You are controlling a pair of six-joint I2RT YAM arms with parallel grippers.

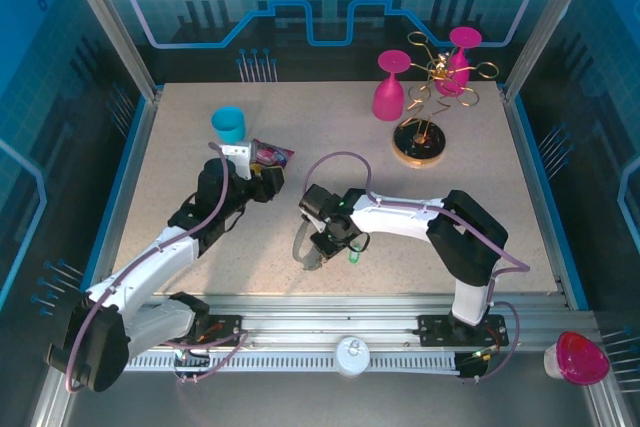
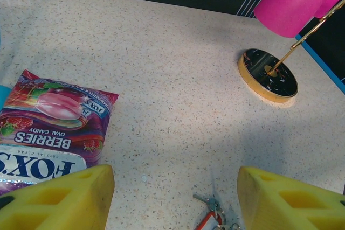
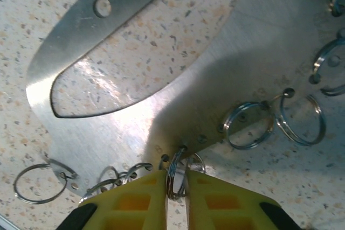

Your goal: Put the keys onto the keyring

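The keyring [image 3: 178,74] is a flat grey metal plate with an oval opening and several small split rings along its edge. My right gripper [image 3: 176,187] is nearly shut around one of these split rings [image 3: 175,173]. In the top view the keyring [image 1: 303,241] lies under the right gripper [image 1: 318,252], with a green-tagged key [image 1: 354,258] just to its right. A red-tagged key [image 2: 211,215] lies on the table between the yellow fingers [image 2: 59,200] of my left gripper [image 2: 175,189], which is open and holds nothing. The left gripper [image 1: 268,183] hovers beside the purple packet.
A purple candy packet [image 2: 46,127] lies just behind the left gripper. A blue cup [image 1: 229,125] stands behind it. The gold wire rack [image 1: 420,142] with pink glasses [image 1: 390,87] stands at the back right. Another pink glass [image 1: 578,357] sits off the table, front right.
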